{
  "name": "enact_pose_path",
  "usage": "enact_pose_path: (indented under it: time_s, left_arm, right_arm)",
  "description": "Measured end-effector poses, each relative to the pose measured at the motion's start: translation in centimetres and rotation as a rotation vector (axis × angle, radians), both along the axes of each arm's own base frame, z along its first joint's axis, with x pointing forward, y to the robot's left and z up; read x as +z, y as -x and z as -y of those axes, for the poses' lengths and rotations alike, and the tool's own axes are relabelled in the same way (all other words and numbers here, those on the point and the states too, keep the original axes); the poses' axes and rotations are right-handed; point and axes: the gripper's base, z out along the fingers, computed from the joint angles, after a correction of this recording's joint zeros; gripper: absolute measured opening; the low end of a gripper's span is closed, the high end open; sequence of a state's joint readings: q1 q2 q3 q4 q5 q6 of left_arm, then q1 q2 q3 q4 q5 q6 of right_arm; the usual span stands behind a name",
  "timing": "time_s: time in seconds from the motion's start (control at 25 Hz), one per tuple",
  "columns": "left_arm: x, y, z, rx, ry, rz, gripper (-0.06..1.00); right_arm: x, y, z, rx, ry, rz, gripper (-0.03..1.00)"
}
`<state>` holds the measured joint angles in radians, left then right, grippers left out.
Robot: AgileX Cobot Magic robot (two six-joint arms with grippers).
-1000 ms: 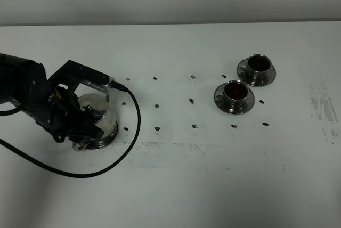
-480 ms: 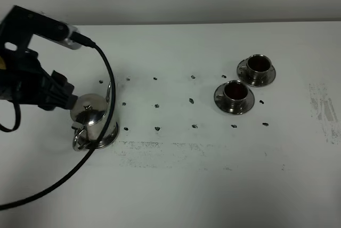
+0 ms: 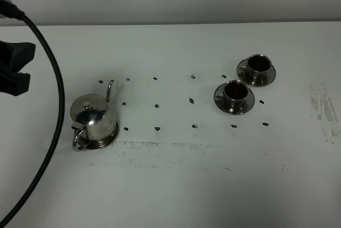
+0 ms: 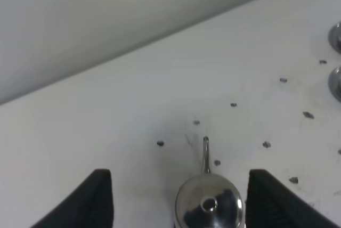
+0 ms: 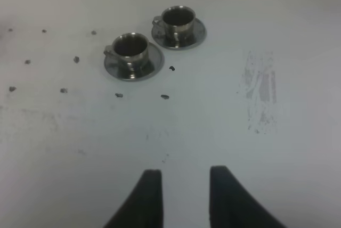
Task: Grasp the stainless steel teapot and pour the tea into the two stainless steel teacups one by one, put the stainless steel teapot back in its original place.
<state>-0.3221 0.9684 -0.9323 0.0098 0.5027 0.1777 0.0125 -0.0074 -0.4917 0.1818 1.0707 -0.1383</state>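
Overhead view: the stainless steel teapot (image 3: 91,123) is standing upright on the white table (image 3: 176,185), left of centre, free of my jaws. Its long axis is running from the loop handle, on the side nearer the camera and slightly leftward, to the thin curved spout, which is pointing toward the far edge and slightly rightward.

The two stainless steel teacups are sitting well apart from the pot on the right, each on its own saucer: the nearer cup (image 3: 234,95) and the farther cup (image 3: 257,68), just beside one another, both showing dark reddish-brown tea (image 3: 235,90).

My left gripper (image 4: 176,206) is raised high to the left of the pot with its fingers part open and well away from the domed lid, grasping nothing. My right gripper (image 5: 181,198) is hovering over bare table near the cups, its fingers drawn in with only a narrow gap, holding nothing.
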Motion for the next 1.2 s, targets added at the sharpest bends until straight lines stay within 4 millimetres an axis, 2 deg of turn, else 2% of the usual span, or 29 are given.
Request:
enact_pose_path:
  time_s: [0.16,0.32,0.48,0.72,0.84,0.96,1.2]
  left_arm:
    - [0.2,0.4,-0.2,0.001,-0.017,0.003,0.53]
    - [-0.3,1.6,-0.9,0.047,-0.028,-0.104,0.53]
    - [-0.4,4.1,-2.3,0.182,-0.006,-0.227,0.53]
    - [-0.7,9.3,-4.8,0.319,-0.013,-0.328,0.53]
    - [-2.6,11.5,-6.0,0.403,0.018,-0.336,0.53]
    - [-4.9,13.0,-6.7,0.472,0.043,-0.326,0.53]
    - [-8.2,14.8,-6.9,0.531,0.128,-0.321,0.53]
  right_arm:
    - [0.0,0.0,0.0,0.0,0.0,0.0,0.24]
    - [0.0,0.0,0.0,0.0,0.0,0.0,0.24]
    - [0.0,0.0,0.0,0.0,0.0,0.0,0.24]
    - [0.0,0.0,0.0,0.0,0.0,0.0,0.24]
    - [0.0,0.0,0.0,0.0,0.0,0.0,0.24]
    - [0.0,0.0,0.0,0.0,0.0,0.0,0.24]
    - [0.0,0.0,0.0,0.0,0.0,0.0,0.24]
